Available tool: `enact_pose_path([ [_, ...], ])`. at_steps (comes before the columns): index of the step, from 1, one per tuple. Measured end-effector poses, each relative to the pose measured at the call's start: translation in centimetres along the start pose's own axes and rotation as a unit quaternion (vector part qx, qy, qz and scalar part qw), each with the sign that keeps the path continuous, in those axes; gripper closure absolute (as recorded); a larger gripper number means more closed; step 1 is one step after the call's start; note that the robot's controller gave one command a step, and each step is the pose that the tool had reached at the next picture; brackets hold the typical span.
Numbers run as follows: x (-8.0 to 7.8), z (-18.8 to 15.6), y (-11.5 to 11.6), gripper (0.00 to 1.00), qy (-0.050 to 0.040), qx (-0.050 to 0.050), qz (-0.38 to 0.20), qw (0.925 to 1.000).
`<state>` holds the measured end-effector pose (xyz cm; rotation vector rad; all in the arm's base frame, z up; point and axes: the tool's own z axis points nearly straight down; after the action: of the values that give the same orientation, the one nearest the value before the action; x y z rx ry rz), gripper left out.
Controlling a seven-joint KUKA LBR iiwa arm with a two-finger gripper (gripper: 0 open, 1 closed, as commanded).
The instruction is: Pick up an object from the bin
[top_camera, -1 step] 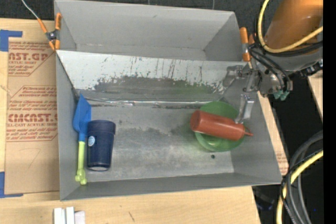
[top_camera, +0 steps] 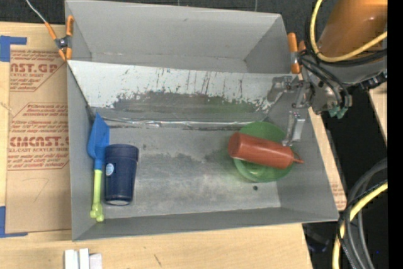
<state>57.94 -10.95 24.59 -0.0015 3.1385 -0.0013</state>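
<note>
Gripper [top_camera: 294,130] low at 3 o'clock, beside red bottle [top_camera: 261,151]

I have the gripper down at the 3 o'clock side of the bin [top_camera: 189,201], hanging off the arm with the orange wrist cover [top_camera: 352,16] that comes in from the right. Its tip sits just above the narrow end of the red bottle. From this angle I can't tell how far open the gripper is, or whether it touches the bottle. The red bottle lies on its side at about 4 o'clock on the bin floor, resting across a green bowl [top_camera: 252,170], fat end toward 9 o'clock and narrow end toward 4. Well apart, at 8 o'clock, a blue toy shovel [top_camera: 97,142] lies along the left wall, blade toward 12 and yellow-green handle toward 6. A dark blue cup [top_camera: 121,174] sits just beside the handle, on its 3 o'clock side. The cup is lying down.
</note>
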Motion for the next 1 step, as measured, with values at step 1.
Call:
enact_pose_path([
  [1,3.30,8.52,-2.27,0.00,0.0014,0.000,-0.064,0.9980],
])
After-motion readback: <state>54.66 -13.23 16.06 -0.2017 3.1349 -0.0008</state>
